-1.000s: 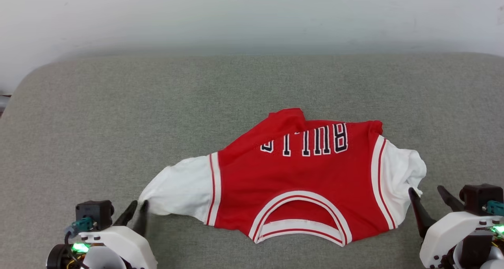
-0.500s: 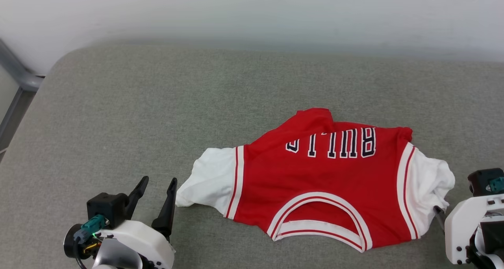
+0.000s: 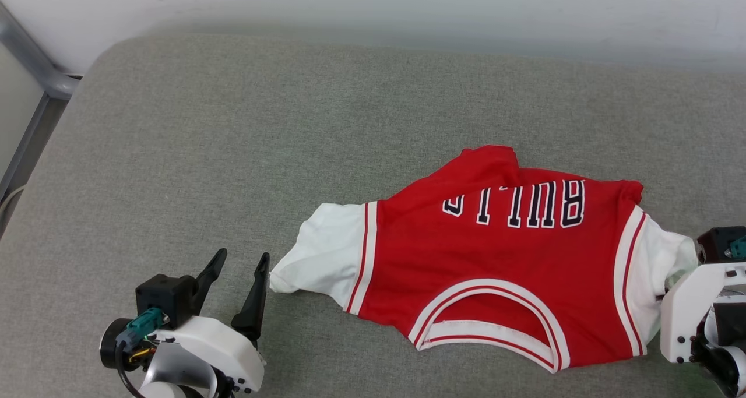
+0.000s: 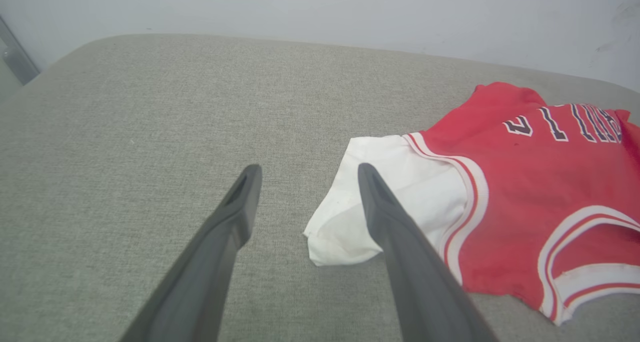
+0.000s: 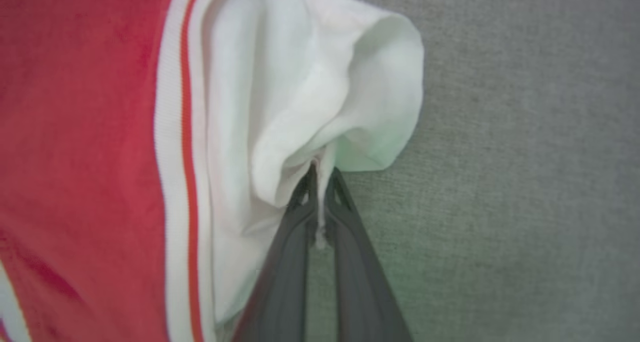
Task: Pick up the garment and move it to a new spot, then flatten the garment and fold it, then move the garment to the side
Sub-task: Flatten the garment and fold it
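In the head view the red, matte basketball jersey with white sleeves (image 3: pixel 495 264) lies collar toward the robot on the grey woven cushion (image 3: pixel 233 124), right of centre. The left gripper (image 3: pixel 243 256), shut on a sleeve tip a second ago, now has its fingers apart just beside it. The left wrist view shows that white sleeve (image 4: pixel 390 202) released and slightly rumpled. In the right wrist view the right gripper (image 5: pixel 320 174), open a second ago, pinches the other sleeve's hem, so flattening probably shifts there.
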You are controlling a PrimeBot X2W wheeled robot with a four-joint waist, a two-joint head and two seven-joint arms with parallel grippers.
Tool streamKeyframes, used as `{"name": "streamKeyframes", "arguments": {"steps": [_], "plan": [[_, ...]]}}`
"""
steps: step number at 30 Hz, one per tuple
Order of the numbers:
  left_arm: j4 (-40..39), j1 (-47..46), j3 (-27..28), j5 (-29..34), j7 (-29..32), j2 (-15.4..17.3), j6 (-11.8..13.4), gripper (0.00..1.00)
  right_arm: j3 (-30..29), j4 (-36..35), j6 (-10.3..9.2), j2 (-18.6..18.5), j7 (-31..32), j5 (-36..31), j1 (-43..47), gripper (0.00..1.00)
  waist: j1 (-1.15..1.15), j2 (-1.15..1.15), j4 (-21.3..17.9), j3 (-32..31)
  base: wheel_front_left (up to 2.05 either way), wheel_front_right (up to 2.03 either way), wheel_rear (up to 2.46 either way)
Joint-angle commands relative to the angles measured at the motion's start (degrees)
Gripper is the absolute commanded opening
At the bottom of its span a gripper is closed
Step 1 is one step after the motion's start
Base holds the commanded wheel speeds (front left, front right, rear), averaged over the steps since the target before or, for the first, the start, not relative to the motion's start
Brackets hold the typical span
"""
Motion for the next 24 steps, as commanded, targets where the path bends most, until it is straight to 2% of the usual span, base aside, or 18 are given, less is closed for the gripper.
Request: {"name": "streamKeyframes", "arguments": {"steps": [1, 7, 14, 17, 18, 19, 24], "plan": [[0.10, -0.58, -0.04, 0.19, -0.11, 0.12, 0.10, 1.00, -0.63, 0.98, -0.10, 0.30, -0.11, 0.65, 0.53, 0.00, 0.00, 0.00, -0.14, -0.16, 0.00, 0.00, 0.00], [0.79, 0.15, -0.29, 0.22, -0.25, 0.40, 0.47, 1.00, -3.67, -2.52, -0.09, 0.08, 0.29, 2.51, 1.43, 0.00, 0.00, 0.00, -2.00, -1.45, 0.00, 0.00, 0.00], [1.26, -0.43, -0.55, 0.10, -0.67, 0.50, 0.53, 1.00, -8.47, -7.56, -0.09, -2.80, 4.87, 4.73, 3.37, 0.00, 0.00, 0.00, -3.60, -1.66, 0.00, 0.00, 0.00], [1.47, -0.95, -0.84, 0.14, -0.76, 0.51, 0.38, 1.00, -10.94, -6.99, -0.08, -2.42, 7.08, 5.98, 3.11, 0.00, 0.00, 0.00, -3.77, -1.18, 0.00, 0.00, 0.00], [1.58, -1.05, -0.87, 0.13, -0.85, 0.51, 0.34, 1.00, -11.87, -6.81, -0.09, -2.48, 7.52, 5.43, 2.90, 0.36, 0.00, 0.00, -3.79, -1.00, 0.00, 0.00, 0.00], [1.72, -1.18, -0.96, 0.12, -0.94, 0.50, 0.28, 1.00, -12.77, -6.44, -0.09, -2.89, 7.49, 4.21, 2.78, 1.00, 0.00, 0.00, -3.77, -0.87, 0.00, 0.00, 0.00], [2.59, -1.64, -1.25, 0.01, -1.13, 0.45, 0.24, 1.00, -14.25, -4.14, -0.08, -4.23, 2.83, -1.83, 1.50, 1.00, 0.00, 0.00, -3.72, -0.97, 0.00, 0.00, 0.00]]}}
